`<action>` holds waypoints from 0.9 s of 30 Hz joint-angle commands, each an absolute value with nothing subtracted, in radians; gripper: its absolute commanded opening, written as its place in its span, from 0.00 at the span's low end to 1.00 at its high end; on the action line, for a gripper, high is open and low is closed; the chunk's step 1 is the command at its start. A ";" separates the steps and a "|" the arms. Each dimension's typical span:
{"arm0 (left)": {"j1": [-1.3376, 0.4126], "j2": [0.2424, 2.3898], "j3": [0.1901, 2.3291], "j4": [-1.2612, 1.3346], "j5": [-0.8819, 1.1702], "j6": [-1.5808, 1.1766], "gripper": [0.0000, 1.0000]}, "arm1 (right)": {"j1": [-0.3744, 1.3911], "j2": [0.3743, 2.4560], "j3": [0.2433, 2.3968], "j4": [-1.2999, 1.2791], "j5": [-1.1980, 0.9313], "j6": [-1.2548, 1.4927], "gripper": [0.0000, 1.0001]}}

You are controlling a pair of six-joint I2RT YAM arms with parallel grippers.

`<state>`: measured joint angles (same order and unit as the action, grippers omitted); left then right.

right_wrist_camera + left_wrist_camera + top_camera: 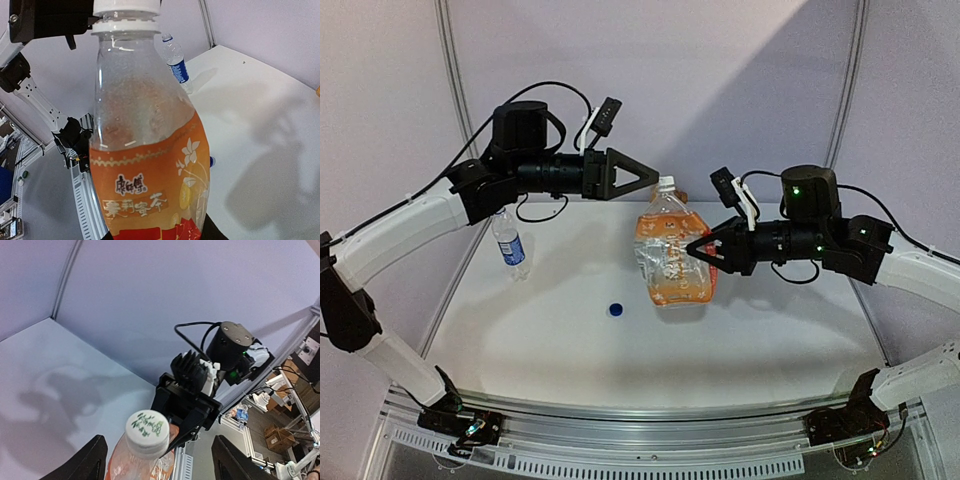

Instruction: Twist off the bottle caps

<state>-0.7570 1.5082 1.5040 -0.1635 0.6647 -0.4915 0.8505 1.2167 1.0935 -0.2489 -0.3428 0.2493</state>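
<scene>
Top view: the left gripper (653,174), in the upper centre of the frame, is hovering level with the white cap (666,184) of the orange bottle (670,262). In the left wrist view its two fingers (91,460) are standing well apart at the lower edge of the frame, on either side of the cap and not touching it, so the jaws are open. The cap is sitting on the bottle's neck.

The right gripper (692,248), coming in from the right of centre, is clamping the orange bottle by its labelled body. In the right wrist view the bottle is filling the middle of the frame.

The water bottle (508,240) is standing upright on the bench (770,320) at the centre left, well apart from both grippers. It is carrying no cap.

The dark blue cap (616,309) is lying loose on the bench just below the centre, between the two bottles and touching neither.
</scene>
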 commanded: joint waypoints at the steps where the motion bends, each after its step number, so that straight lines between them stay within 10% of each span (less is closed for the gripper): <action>1: -0.755 1.540 1.500 -0.078 0.756 -0.511 0.73 | 0.851 1.224 1.100 -0.214 -0.387 0.250 0.00; 18: -0.761 1.611 1.533 -0.056 0.769 -0.538 0.33 | 0.851 1.233 1.101 -0.220 -0.388 0.247 0.00; 27: -0.762 1.597 1.524 -0.046 0.769 -0.538 0.62 | 0.850 1.238 1.102 -0.219 -0.384 0.246 0.00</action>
<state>-0.7589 1.5932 1.5120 -0.0628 0.7704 -0.5388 0.8497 1.2259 1.0935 -0.2375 -0.3767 0.2562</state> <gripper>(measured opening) 0.601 0.322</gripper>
